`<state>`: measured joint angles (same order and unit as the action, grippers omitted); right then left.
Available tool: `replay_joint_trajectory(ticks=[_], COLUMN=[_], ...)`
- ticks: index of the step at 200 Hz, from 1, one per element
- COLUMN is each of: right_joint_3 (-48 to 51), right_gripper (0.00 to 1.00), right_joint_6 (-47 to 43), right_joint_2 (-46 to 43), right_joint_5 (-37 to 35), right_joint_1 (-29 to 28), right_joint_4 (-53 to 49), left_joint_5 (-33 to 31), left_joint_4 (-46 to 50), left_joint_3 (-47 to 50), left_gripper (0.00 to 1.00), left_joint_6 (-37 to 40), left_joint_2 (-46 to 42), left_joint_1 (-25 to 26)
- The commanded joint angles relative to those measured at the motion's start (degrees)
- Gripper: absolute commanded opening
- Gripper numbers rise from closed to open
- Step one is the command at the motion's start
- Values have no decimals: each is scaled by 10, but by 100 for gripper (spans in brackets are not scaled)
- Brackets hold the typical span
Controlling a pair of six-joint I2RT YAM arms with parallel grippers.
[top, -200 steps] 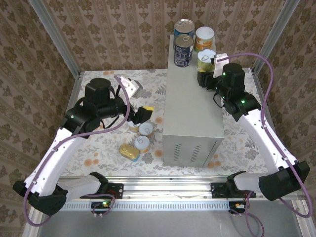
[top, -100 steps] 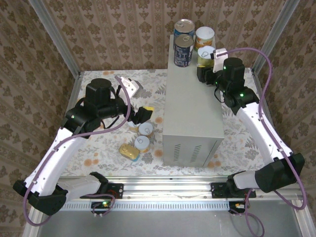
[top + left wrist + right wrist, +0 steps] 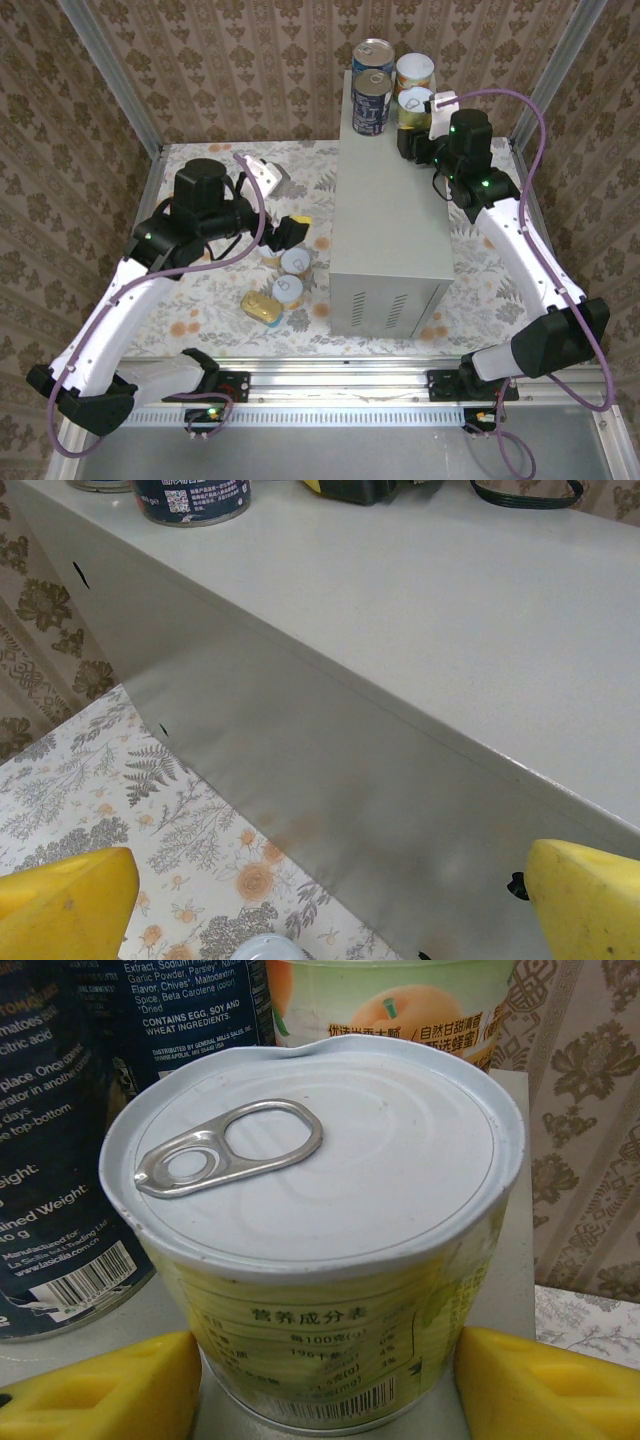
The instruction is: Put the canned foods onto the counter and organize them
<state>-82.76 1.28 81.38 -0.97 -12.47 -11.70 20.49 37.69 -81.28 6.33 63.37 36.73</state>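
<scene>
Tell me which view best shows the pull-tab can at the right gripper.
Right wrist: the pull-tab can is close up, with lid, tab and label clear. Top external shows the can small, mostly its white lid.

Fig. My lab test cell: aluminium frame [image 3: 110,78] upper left, patterned backdrop [image 3: 250,70] behind, my arm rail [image 3: 340,395] along the bottom.

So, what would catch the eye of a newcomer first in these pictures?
The tall grey counter stands in the middle. At its far end the right hand grips a white-lidded can beside two blue-labelled cans. On the floral floor, left of the counter, small tins lie by the open left hand.
</scene>
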Motion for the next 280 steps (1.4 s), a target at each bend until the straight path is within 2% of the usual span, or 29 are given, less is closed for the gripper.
replay_joint_trajectory(ticks=[1,280], right_joint_3=[1,40], right_gripper=[68,66], right_joint_6=[-1,5], right_joint_2=[24,-13], right_joint_5=[12,21], right_joint_1=[3,7], right_joint_4=[-15,-14], left_joint_5=[-3,4], left_joint_4=[-3,-9], left_joint_3=[3,8], left_gripper=[100,100], left_joint_6=[16,14], left_joint_2=[3,3], left_joint_1=[3,2])
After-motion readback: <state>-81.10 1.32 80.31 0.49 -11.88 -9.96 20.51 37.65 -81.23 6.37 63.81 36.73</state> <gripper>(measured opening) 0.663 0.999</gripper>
